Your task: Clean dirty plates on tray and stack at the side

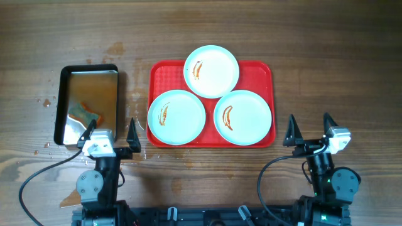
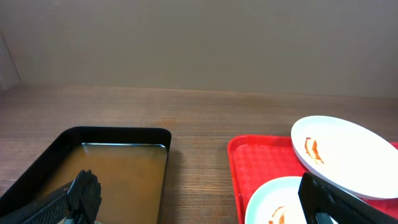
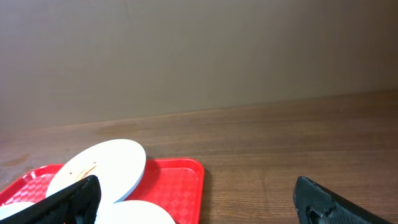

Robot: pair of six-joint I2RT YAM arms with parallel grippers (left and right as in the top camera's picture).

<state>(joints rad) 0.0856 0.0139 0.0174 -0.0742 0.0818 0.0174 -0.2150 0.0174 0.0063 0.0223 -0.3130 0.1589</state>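
Three pale plates lie on the red tray, each streaked with orange-brown sauce. The back plate rests tilted on the two front ones, left and right. My left gripper stands open near the table's front, just left of the tray's front-left corner, holding nothing. My right gripper stands open off the tray's front-right corner, also holding nothing. In the left wrist view the tray and the back plate lie ahead on the right. The right wrist view has the tray and back plate at lower left.
A black-rimmed metal pan holding brownish liquid sits left of the tray, just beyond my left gripper, and fills the lower left of the left wrist view. Water drops spot the wood around it. Bare wooden table stretches right of the tray.
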